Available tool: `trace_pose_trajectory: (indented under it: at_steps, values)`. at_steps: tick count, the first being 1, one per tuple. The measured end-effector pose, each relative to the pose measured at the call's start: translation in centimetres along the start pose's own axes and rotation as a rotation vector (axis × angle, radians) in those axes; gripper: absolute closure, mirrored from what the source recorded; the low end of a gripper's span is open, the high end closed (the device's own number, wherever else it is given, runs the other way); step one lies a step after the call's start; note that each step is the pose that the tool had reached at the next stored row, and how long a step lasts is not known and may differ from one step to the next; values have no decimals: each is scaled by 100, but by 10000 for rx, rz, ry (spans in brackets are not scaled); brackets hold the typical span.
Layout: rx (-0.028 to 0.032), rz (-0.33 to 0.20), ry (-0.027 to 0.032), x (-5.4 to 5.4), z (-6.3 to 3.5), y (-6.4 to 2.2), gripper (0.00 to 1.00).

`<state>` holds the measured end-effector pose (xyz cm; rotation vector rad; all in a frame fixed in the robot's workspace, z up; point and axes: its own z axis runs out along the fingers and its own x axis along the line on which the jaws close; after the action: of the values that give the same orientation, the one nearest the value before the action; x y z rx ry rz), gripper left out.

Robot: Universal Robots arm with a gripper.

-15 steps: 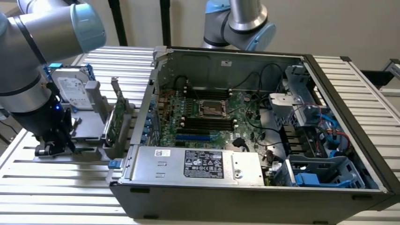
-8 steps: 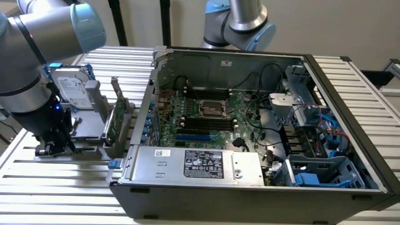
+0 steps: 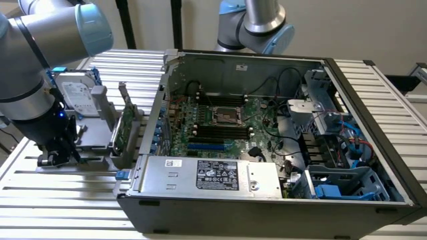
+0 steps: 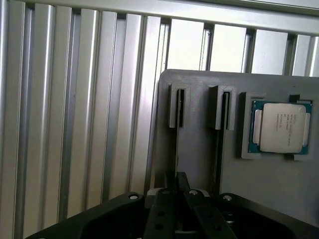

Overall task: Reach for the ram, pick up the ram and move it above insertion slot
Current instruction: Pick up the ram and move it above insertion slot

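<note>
Down at the exterior view's left, the arm's gripper (image 3: 56, 156) sits low over a grey holder (image 3: 93, 137) on the ribbed metal table (image 3: 67, 212), just beside the open computer case (image 3: 267, 216). A hard drive (image 3: 73, 95) and a green expansion card (image 3: 124, 131) stand upright in the same holder, between the gripper and the case.

From the wrist view, the gripper (image 4: 176, 180) hangs over the holder (image 4: 199, 149). Its fingers (image 4: 162, 211) are drawn in close, with the tips at the end of a thin dark line. That line appears to be the ram (image 4: 176, 149) seen edge-on. It stands in the holder and runs from a slotted bracket to the fingertips. A second, similar slot lies beside it, and beyond that a processor chip (image 4: 279, 127) lies flat in its own square recess. The table's ribs (image 4: 75, 124) show past the holder's edge.
</note>
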<state>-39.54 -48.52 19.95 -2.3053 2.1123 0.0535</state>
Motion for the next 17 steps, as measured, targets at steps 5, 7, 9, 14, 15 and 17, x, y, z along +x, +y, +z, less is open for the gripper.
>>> trace_pose_trajectory:
  at_steps: [5, 7, 9, 14, 15, 17]
  values:
    - [6, 128, -2, -1, -36, -2, 87]
    - [6, 155, -2, -2, -57, -3, 87]
    - [8, 178, -3, -2, -74, -4, 87]
    - [10, 249, -6, -4, -131, -4, 87]
    - [11, 259, -8, -5, -150, -4, 87]
    - [11, 277, -12, -7, -204, -3, 87]
